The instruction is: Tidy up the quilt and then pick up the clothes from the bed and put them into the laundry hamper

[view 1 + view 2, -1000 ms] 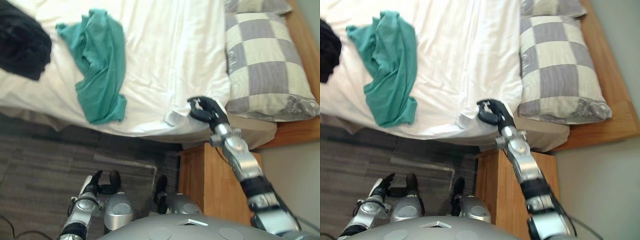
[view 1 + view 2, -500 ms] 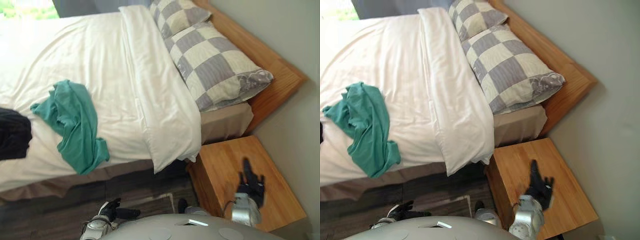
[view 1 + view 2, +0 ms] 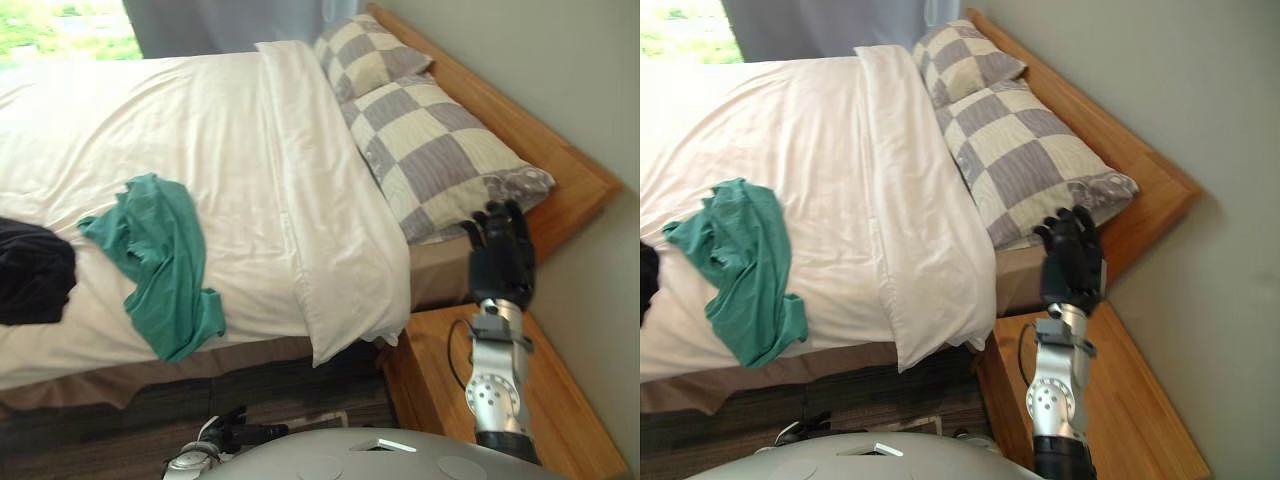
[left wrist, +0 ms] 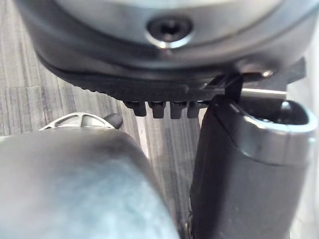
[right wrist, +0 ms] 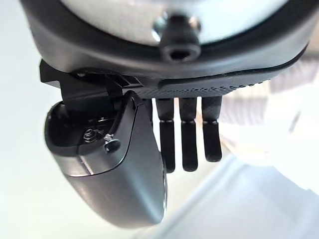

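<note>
Rising above the nightstand point(image 3: 560, 400), right hand point(image 3: 502, 255) now beside the pillow point(image 3: 440, 150).

Bedroom in a home: bed point(image 3: 440, 275) w/ white quilt point(image 3: 250, 180), checked pillows point(image 3: 440, 160) at 1 o'clock, wooden headboard point(image 3: 530, 135), nightstand point(image 3: 565, 400) at 5, window point(image 3: 60, 30) at 11.

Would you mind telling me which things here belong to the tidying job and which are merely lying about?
Part of the job:
white quilt spread over the bed
teal garment lying on it
black garment at the quilt's far left
right hand, open, raised by the pillows

Just lying about:
checked pillows
wooden nightstand
headboard
curtain
</note>
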You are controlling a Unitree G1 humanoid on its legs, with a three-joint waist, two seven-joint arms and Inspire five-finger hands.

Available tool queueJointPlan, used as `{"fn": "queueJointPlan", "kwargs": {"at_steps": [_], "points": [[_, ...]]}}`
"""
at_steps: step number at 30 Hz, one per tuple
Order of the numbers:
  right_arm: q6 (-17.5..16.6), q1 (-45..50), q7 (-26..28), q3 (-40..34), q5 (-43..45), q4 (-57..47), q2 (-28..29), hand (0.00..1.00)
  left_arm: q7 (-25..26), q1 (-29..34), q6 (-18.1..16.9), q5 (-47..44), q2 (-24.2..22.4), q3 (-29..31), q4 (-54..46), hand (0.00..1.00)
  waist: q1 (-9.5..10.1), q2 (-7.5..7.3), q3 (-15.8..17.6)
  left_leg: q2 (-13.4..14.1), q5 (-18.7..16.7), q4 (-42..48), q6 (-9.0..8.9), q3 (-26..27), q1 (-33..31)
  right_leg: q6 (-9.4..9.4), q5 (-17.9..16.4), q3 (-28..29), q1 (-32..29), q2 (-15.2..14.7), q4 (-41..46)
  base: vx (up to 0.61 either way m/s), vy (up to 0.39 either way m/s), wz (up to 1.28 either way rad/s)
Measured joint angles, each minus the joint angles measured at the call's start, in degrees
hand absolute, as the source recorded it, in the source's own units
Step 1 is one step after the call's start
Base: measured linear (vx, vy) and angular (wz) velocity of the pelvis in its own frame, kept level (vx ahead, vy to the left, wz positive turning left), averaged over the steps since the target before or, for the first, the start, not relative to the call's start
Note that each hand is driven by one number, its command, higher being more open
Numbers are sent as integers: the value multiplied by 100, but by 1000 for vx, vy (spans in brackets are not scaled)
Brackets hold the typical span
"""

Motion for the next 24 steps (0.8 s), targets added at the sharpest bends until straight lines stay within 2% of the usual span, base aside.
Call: {"fn": "queueJointPlan", "kwargs": {"at_steps": [5, 9, 10, 11, 13, 14, 16, 17, 19, 21, 24], "points": [[80, -772, -145, 348, 256, 20, -201, 0, 37, 51, -104, -124, -1, -11, 55, 100, 207, 34, 18, -24, 188, 1, 87, -483, -262, -4, -2, -440, 10, -50, -11, -24, -15, 51], [-119, -1447, -554, 577, 379, 51, -300, 0, 84, -48, -244, -124, -6, -159, 38, 100, 304, 158, 192, -71, 262, 1, 130, -769, -571, -9, -9, -666, -157, -112, 76, -84, 30, 34], [-225, -1767, -745, 579, 427, 56, -310, 0, 83, -152, -247, -123, 2, -249, -4, 100, 358, 267, 358, -82, 309, 3, 145, -807, -766, -33, -60, -679, -425, -144, 275, -140, 58, 19], [-280, -1951, -845, 564, 427, 59, -330, 0, 74, -209, -253, -122, 2, -283, -27, 100, 379, 286, 454, -91, 342, 4, 139, -824, -880, -33, -89, -683, -593, -170, 410, -159, 67, 14], [-488, -2717, -1124, 457, 472, 150, -588, 0, 43, -493, -372, -126, 11, -350, -159, 100, 406, 406, 935, -142, 485, 6, 153, -891, -1422, -82, -208, -677, -1374, -294, 964, -208, 73, 21], [-522, -2899, -1161, 394, 502, 211, -644, 0, 25, -547, -398, -128, 9, -351, -200, 100, 411, 443, 1074, -158, 533, 7, 137, -890, -1563, -78, -223, -673, -1562, -333, 1094, -193, 51, 23], [-686, -3400, -1255, 76, 813, 673, -795, 0, -13, -730, -647, -167, -59, -381, -368, 100, 523, 660, 1627, -245, 670, 10, 139, -859, -1896, -40, -346, -610, -2136, -501, 1611, -120, 21, 13], [-724, -3451, -1265, 6, 942, 844, -802, 0, -10, -763, -697, -172, -79, -393, -404, 100, 550, 707, 1725, -282, 687, 10, 127, -856, -1951, -37, -403, -586, -2262, -557, 1748, -78, 15, 5], [-731, -3468, -1261, -130, 1258, 1567, -790, 0, 71, -801, -972, -272, -142, -396, -468, 100, 565, 852, 1996, -429, 749, 11, 116, -738, -2155, -6, -614, -385, -2808, -756, 2303, -11, -11, -10], [-728, -3432, -1083, -193, 1358, 1882, -774, 0, 131, -904, -1082, -403, -178, -393, -446, 100, 553, 935, 2180, -509, 770, 15, 142, -610, -2323, 7, -649, -187, -3184, -824, 2548, 43, -30, -23], [-836, -3425, -161, -50, 1321, 1624, -663, 0, 335, -1221, -1130, -460, -267, -392, -295, 100, 401, 975, 2385, -548, 850, 33, 254, -363, -2544, -6, -665, 55, -3673, -836, 2765, 88, -61, -32]]}}
